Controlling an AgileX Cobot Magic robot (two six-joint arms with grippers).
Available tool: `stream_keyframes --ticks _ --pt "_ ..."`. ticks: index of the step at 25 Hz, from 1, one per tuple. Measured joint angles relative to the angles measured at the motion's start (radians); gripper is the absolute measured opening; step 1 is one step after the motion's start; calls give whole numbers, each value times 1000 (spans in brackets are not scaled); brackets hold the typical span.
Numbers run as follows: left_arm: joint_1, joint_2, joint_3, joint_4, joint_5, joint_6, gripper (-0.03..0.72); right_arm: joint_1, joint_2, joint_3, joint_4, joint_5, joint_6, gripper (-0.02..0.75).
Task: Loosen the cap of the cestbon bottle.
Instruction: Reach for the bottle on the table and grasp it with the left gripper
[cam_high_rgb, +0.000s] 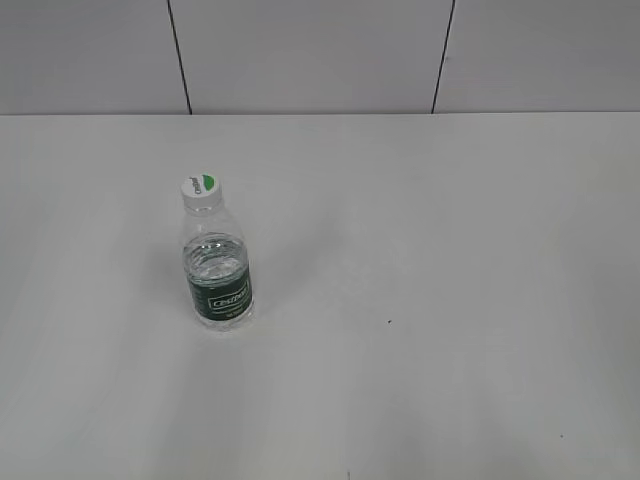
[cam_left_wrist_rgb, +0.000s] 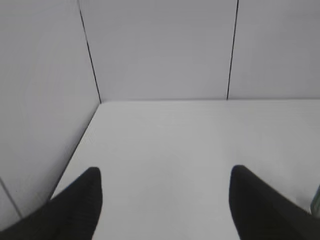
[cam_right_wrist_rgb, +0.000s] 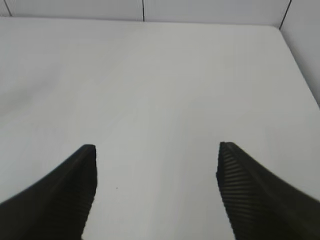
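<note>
White plastic forms the cap, which sits closed on top of the cestbon bottle and shows a green leaf-shaped mark with small lettering. This bottle is clear, with a dark green label band low on its body, and it stands upright on the white counter, in the left half of the exterior view. Nothing touches the bottle, and no arm appears in that view.

In the left wrist view, the left gripper hangs above the bare counter with its two dark fingers spread wide apart, and they hold nothing. A thin greenish sliver shows at the right edge of this view; it is too small to identify. Grey wall panels with dark seams stand behind the counter and also along its left side.

In the right wrist view, the right gripper is also wide open, its ribbed dark fingers are far from each other with only the counter surface between them. A tiny dark speck lies on the counter near the left finger
</note>
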Motion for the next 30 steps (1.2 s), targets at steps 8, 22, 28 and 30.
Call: stream_keyframes --ticks 8,22,28,30 --pt "0 99 121 -29 -339 0 482 0 0 52 -3 -250 -68 569" --pt "-1 508 313 -88 -957 0 482 0 0 252 -2 -602 -88 569" --pt "-1 776 313 -35 -1176 0 482 0 0 279 -3 -676 -106 569" --pt "-1 868 313 -32 -1274 0 482 0 0 279 -3 -680 -107 569"
